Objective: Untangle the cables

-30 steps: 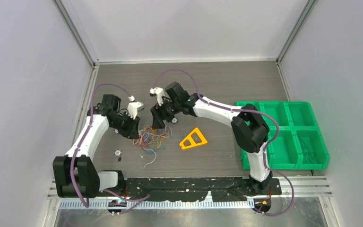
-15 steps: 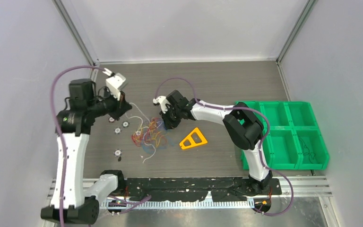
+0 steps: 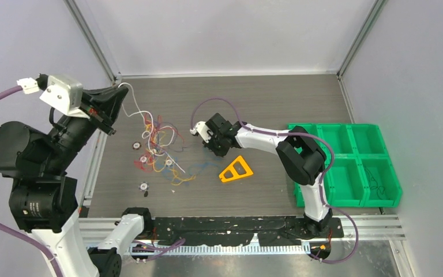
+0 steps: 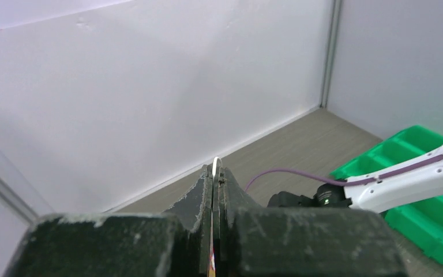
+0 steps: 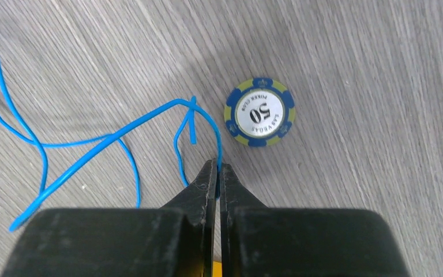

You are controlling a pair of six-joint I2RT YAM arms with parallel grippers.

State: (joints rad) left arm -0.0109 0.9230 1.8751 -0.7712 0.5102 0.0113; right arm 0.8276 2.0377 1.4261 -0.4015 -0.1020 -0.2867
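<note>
Sitting along the right edge of the tabletop (image 3: pixel 277 98), a green bin (image 3: pixel 350 154) is split into six compartments. Its near right compartment holds a thin dark squiggle (image 3: pixel 375 176), too small to identify. The cables (image 3: pixel 158 144) are outside the bin, left of centre. They form a loose spread of red, orange, yellow, purple and white strands lying on the wood among several poker chips (image 3: pixel 135 145). A white strand (image 3: pixel 131 109) climbs from the spread to the left fingers (image 3: pixel 117 95), which are raised high by the left wall. The left wrist view shows these fingers (image 4: pixel 214 173) pressed together, with a pale wire loop poking out at their tips. The right fingers (image 3: pixel 210 149) are low at the tabletop, just behind a yellow triangle (image 3: pixel 236 169). From the right wrist they (image 5: pixel 217 173) appear closed on a blue cable (image 5: pixel 92 144), which loops away to the left across the wood. A blue-rimmed chip (image 5: pixel 259 120) marked 50 lies just beyond the tips, apart from the wire. The spread reaches near the left rail (image 3: pixel 101 150). Bare wood runs behind it to the back wall (image 3: pixel 225 34), and also between the triangle and the bin.
</note>
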